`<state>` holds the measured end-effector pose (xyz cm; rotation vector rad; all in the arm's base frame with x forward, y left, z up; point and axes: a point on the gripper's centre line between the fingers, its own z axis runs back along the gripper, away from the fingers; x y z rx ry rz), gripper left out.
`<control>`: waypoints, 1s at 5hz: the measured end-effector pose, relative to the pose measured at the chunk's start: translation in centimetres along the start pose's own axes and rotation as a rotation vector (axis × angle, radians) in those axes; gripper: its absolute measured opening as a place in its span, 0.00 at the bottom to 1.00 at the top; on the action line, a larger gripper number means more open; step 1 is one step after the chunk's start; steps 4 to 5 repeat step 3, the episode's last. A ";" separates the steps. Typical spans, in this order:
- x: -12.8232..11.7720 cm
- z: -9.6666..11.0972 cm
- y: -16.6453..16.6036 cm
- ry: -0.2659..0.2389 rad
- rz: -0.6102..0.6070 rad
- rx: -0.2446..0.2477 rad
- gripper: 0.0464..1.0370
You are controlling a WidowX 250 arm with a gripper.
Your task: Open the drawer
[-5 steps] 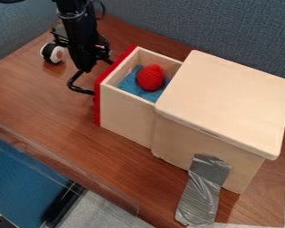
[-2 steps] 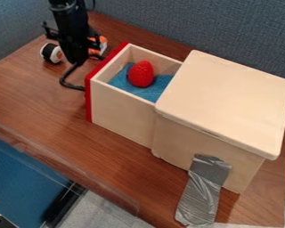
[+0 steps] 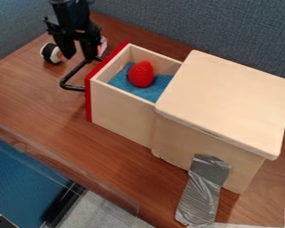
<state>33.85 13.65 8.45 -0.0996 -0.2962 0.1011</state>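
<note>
Drawer [image 3: 121, 109], extended well out of the left side of a pale wooden box [image 3: 192, 142] on the desk [image 3: 38, 102], with its open top exposed. Its red front panel [image 3: 89, 102] carries a black bent handle [image 3: 71, 87], which projects as a rigid loop with a gap behind the bar. The gripper [image 3: 79, 58] hangs over the far part of this handle, its jaws spread apart and closed on nothing; whether either side touches the bar cannot be told. Inside lie a red, strawberry-like object [image 3: 140, 74] and a blue cloth [image 3: 151, 92], both probably light, so the load should add little resistance. The drawer itself appears stiff and sturdy, of modest weight, and is likely to slide with some wood-on-wood friction; a skewed pull could make it bind. The handle, smooth and narrow, may let a grip slip or turn, and is best taken near the middle of its outer bar, or hooked from behind, with the pull kept in line with the slide. Grey tape [image 3: 205, 191] runs from the box down to the desk and presumably anchors it against such a pull. The task appears essentially complete; the next move calls for lifting the jaws clear, since catching the handle could shift the drawer or drag it too far out.
</note>
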 end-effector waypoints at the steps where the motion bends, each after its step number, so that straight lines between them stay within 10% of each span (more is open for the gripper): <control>1: 0.5 3.4 -1.3 0.004 -0.126 -0.067 0.97; 3: -2.7 10.0 -3.7 0.074 -0.393 -0.086 0.96; 5: -2.7 10.0 -3.7 0.074 -0.393 -0.086 0.96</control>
